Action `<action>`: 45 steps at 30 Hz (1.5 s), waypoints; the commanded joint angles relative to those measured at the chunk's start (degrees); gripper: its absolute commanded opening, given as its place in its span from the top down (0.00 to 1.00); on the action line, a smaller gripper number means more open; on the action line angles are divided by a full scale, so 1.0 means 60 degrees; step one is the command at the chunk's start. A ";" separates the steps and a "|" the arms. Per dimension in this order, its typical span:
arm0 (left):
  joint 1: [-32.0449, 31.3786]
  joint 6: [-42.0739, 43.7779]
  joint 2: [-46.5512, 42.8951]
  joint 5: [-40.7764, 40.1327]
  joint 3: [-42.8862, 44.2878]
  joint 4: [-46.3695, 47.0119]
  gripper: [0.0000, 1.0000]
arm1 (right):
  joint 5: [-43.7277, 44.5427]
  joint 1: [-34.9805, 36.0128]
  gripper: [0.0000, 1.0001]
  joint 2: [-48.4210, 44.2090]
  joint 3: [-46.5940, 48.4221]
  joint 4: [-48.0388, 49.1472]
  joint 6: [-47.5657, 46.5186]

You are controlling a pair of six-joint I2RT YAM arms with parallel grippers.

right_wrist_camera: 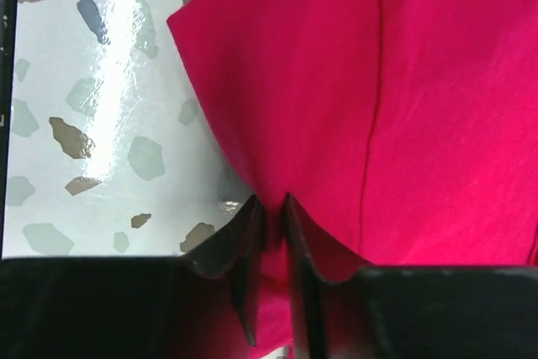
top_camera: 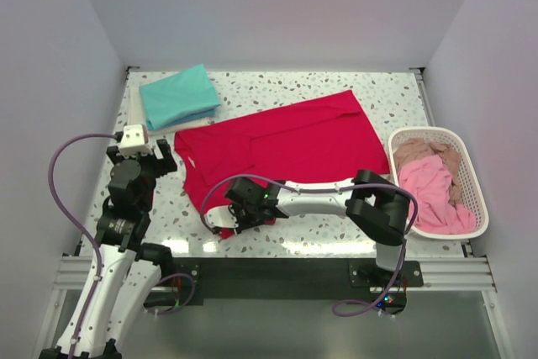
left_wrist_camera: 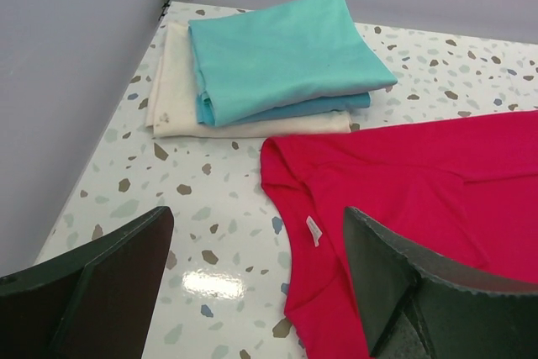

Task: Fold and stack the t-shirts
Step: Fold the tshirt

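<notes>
At t-shirt point(right_wrist_camera: 403, 124) edge, apparently: right gripper point(right_wrist_camera: 271, 204)

The red t-shirt point(top_camera: 286, 145) lies partly folded across the table point(top_camera: 252, 94), white neck label showing. At the far-left corner, a folded teal t-shirt point(top_camera: 179, 95) tops a folded cream t-shirt point(left_wrist_camera: 172, 90). Pink t-shirts point(top_camera: 430, 191) lie crumpled at the right.

cream t-shirt point(left_wrist_camera: 172, 81) mostly under teal t-shirt point(left_wrist_camera: 286, 48), red t-shirt point(left_wrist_camera: 420, 182) label point(left_wrist_camera: 313, 230) unreadable
</notes>
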 commanded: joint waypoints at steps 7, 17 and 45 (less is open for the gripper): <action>0.0044 0.0123 -0.0375 -0.0162 -0.0026 0.0515 0.13 | 0.0347 -0.1362 1.00 -0.0362 0.1876 0.0144 0.1304; 0.0044 0.0181 -0.0156 0.0686 -0.0041 0.0646 0.13 | 0.1199 -0.4177 0.26 0.0387 0.3242 -0.0339 0.2902; 0.0044 -0.0911 0.2172 0.4262 0.0017 0.1029 0.21 | -0.2318 -0.4076 0.85 -0.0726 0.0520 -0.1263 -0.2078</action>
